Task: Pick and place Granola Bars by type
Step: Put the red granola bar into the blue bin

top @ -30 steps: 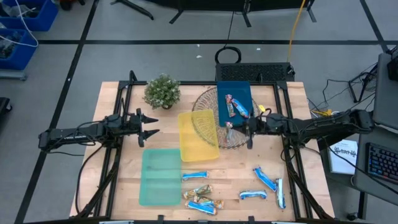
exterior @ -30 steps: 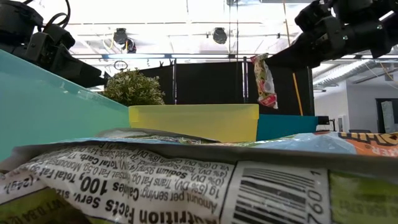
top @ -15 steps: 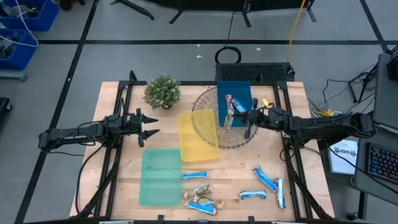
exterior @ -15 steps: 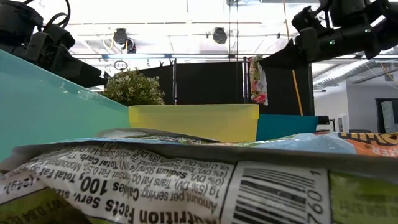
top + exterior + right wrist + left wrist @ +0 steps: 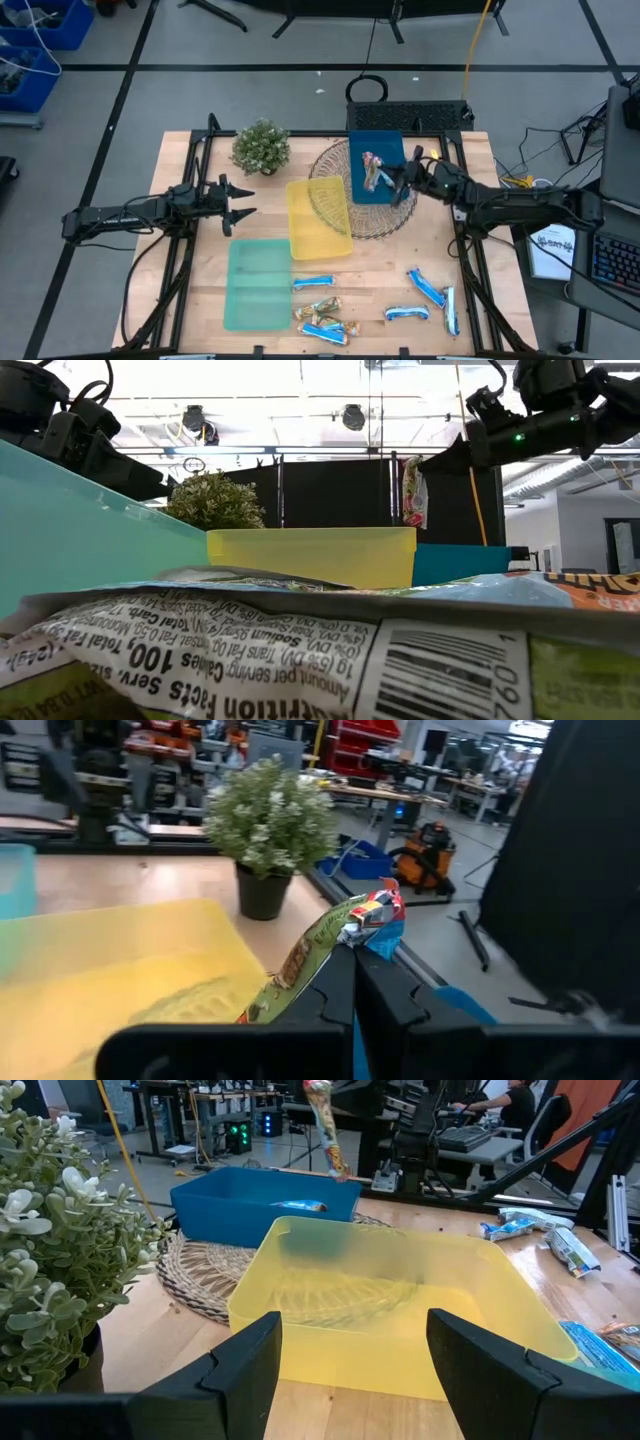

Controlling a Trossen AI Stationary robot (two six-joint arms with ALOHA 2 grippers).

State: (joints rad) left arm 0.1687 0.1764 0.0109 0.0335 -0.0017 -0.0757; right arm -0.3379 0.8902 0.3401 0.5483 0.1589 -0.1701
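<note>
Right gripper (image 5: 393,183): above the blue tray (image 5: 385,145) near the bench's far edge; fingers pressed together on a mostly green granola bar (image 5: 372,176).
Held bar: hangs from the fingertips, clear of the tray, wrapper upright in the low view (image 5: 411,492); in the right wrist view it sticks out past the fingers (image 5: 330,940).
Blue tray contents: one blue-and-white bar (image 5: 299,1206) and one red-and-brown bar lying inside.
Left gripper (image 5: 238,206): near the bench's left edge, just beside the yellow tray (image 5: 318,218); fingers (image 5: 243,1365) spread apart, holding nothing.
Yellow tray: mid-bench, its far end overlapping the woven mat (image 5: 335,165).
Green tray (image 5: 258,283): toward the near left corner.
Loose bars, near edge, centre: one blue-and-white bar (image 5: 313,283), a gold-brown bar (image 5: 318,308) and others bunched just beside it (image 5: 328,330).
Loose bars, near right corner: three blue-and-white bars (image 5: 427,288), (image 5: 407,313), (image 5: 451,310), close together.
Potted plant (image 5: 261,147): near the far left corner, upright.
</note>
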